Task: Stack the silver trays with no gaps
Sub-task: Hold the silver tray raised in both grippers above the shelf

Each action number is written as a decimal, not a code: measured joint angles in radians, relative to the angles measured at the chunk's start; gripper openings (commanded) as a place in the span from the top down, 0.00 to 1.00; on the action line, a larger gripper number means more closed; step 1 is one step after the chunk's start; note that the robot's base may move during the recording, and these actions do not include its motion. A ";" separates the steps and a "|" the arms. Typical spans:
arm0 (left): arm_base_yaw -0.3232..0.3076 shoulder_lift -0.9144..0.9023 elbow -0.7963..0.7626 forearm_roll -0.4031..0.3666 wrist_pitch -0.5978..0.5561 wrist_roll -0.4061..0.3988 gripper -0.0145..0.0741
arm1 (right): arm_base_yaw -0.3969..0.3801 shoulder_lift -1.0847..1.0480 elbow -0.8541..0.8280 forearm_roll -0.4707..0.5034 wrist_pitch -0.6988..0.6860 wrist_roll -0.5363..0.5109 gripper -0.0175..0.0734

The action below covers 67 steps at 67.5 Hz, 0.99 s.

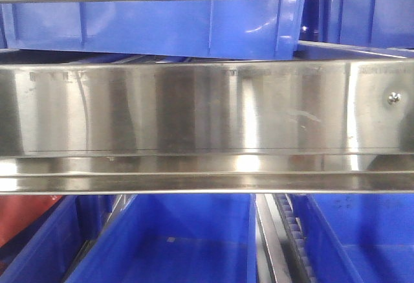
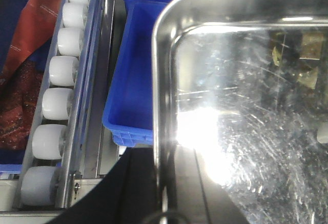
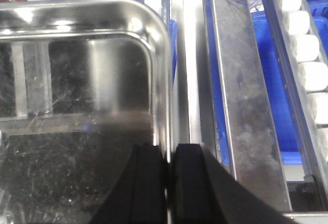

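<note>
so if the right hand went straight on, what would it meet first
The right hand grips the shiny rectangular steel tray by its rim; past its corner, probably the blue plastic bin, depth unclear.

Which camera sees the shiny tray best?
The right wrist view: the silver tray shows its rounded corner, rim and inside, with the right gripper pinching the rim. The left wrist view shows a corner too, washed by glare. The front view catches only an edge.

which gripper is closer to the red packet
Left. The left gripper grips the left rim of the silver tray, with the red packet just beyond the white rollers beside it. The right gripper grips the opposite rim, the tray between.
</note>
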 measured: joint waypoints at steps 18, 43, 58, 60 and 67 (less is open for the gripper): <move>0.000 0.000 0.000 0.000 -0.003 0.002 0.86 | 0.000 0.014 0.000 -0.006 0.017 0.000 0.82; 0.000 0.000 0.000 0.005 -0.024 0.004 0.86 | 0.000 0.014 0.000 -0.016 0.022 0.000 0.82; 0.000 0.000 0.000 0.007 -0.024 0.004 0.86 | 0.000 0.014 0.000 -0.016 0.022 0.000 0.82; 0.000 0.000 0.000 0.007 -0.024 0.004 0.86 | 0.000 0.014 0.000 -0.016 0.022 0.000 0.82; 0.000 0.000 0.000 0.009 -0.024 0.004 0.86 | 0.000 0.014 0.000 -0.016 0.022 0.000 0.82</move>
